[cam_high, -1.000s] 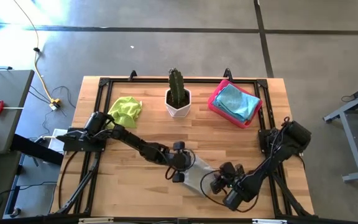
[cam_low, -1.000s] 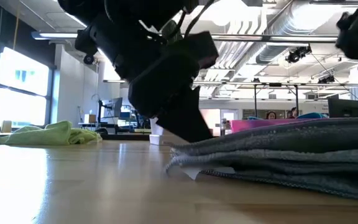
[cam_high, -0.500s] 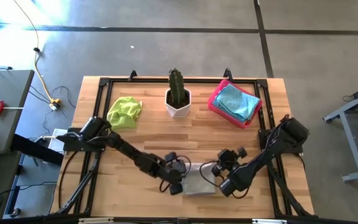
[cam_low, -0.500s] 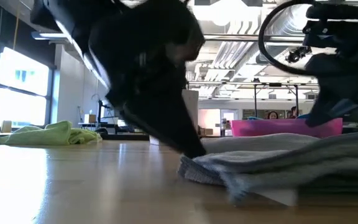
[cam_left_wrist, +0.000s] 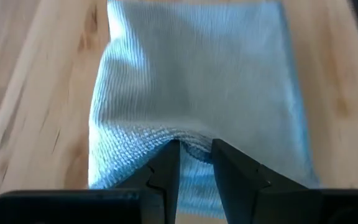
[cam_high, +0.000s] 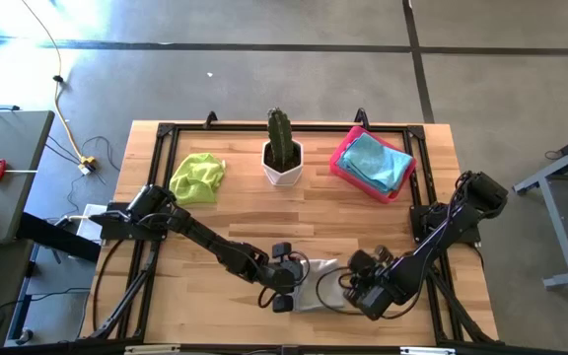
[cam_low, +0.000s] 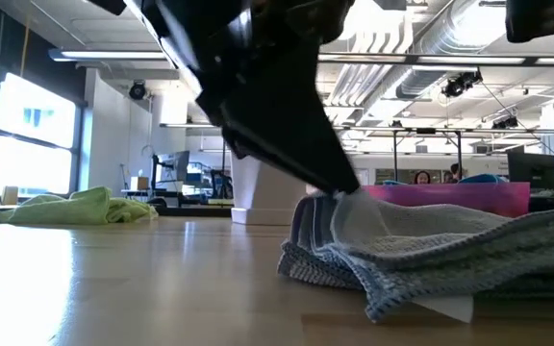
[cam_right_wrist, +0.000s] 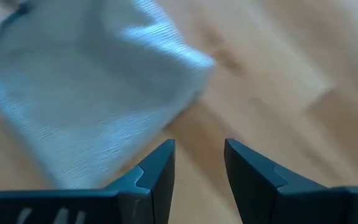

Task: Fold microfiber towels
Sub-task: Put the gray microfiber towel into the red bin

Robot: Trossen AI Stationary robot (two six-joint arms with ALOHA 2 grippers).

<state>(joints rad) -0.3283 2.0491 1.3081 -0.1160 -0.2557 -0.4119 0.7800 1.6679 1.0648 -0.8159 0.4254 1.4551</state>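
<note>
Since a second ago, the grey towel [cam_high: 316, 286] has bunched up at the worktop's [cam_high: 235, 212] 6 o'clock; left tool [cam_left_wrist: 196, 163] pinches its edge, right tool [cam_right_wrist: 199, 163] is parted beside it.

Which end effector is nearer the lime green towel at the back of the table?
Left. The left end effector is at the front centre, pinching the grey towel; the right end effector sits farther right, so farther from the lime green towel.

No readable text (towel tag blank).
</note>
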